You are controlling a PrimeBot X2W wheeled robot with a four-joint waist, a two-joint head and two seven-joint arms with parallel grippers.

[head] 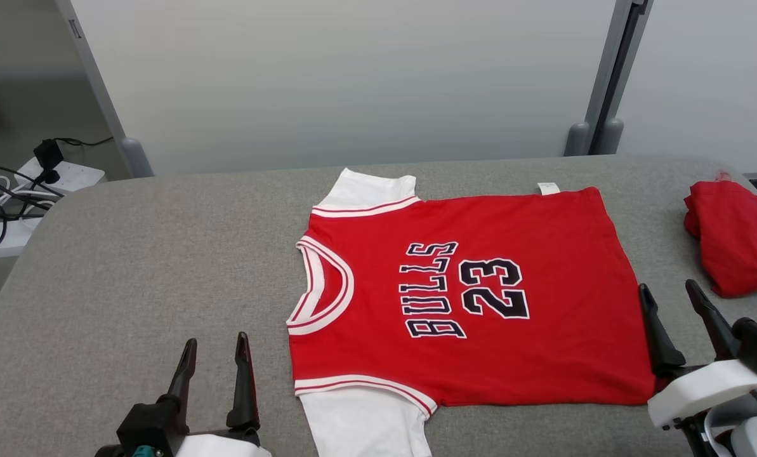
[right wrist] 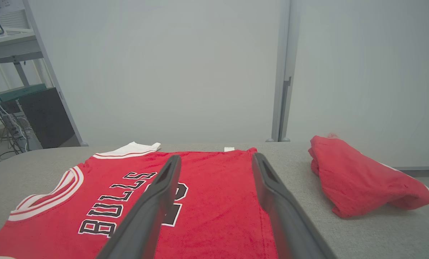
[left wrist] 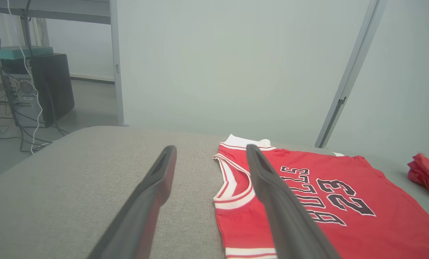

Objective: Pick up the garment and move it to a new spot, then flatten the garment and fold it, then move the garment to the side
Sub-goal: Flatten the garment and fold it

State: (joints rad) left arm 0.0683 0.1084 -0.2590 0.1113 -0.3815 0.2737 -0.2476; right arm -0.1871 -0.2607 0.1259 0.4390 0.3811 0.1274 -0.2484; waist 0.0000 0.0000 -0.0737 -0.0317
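**Grey counter (head: 131, 254), red jersey (head: 480, 216) spread flat**

Grey fabric covers the counter. The Bulls 23 jersey lies flat at its middle, collar toward the robot's left, white sleeves out. Near the collar, the left pincer (head: 216, 341) stands wide open and empty. At the hem, the right pincer (head: 667, 287) is likewise spread, gripping nothing. A bunched red garment (head: 733, 235) lies apart, far right.

Red-and-white garment (head: 562, 254), grey table (head: 131, 285)
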